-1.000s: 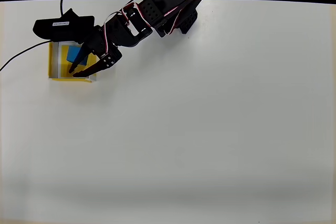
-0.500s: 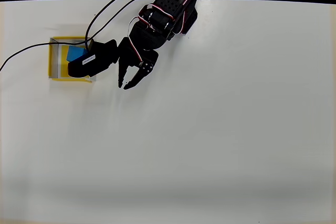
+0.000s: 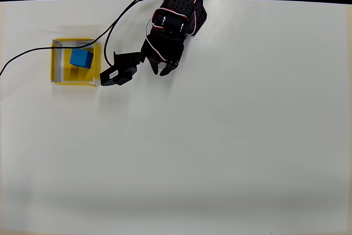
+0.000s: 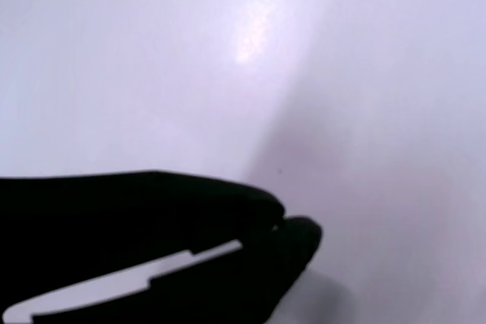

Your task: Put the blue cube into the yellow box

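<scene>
Cube first: the blue cube [image 3: 81,58] sits inside the yellow box [image 3: 57,61], toward the top half of it in the overhead view, and nothing is touching it. We see the yellow box on the white desk [image 3: 220,147] near the left side, with a black cable [image 3: 33,53] running over its top left corner. The black arm [image 3: 179,4] reaches down from the top edge of the desk. Our end effector [image 3: 164,69] hangs over bare desk, well to the right of the box. In the wrist view the end effector [image 4: 279,227] has its two dark tips pressed together at the ends, and it holds nothing.
</scene>
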Controlling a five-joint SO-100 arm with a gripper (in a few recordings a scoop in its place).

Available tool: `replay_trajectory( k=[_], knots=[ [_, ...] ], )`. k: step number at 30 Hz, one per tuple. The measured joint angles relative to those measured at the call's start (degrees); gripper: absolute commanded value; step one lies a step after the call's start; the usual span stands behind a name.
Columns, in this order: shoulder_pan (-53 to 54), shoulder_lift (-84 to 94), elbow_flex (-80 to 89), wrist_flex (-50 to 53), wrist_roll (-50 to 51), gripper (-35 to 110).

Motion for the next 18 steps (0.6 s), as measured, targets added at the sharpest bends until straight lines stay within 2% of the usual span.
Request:
replay_trajectory(
  k=[18],
  knots=[
    [-10.72, 0.18, 2.55, 1.85, -0.97, 0]
  ],
)
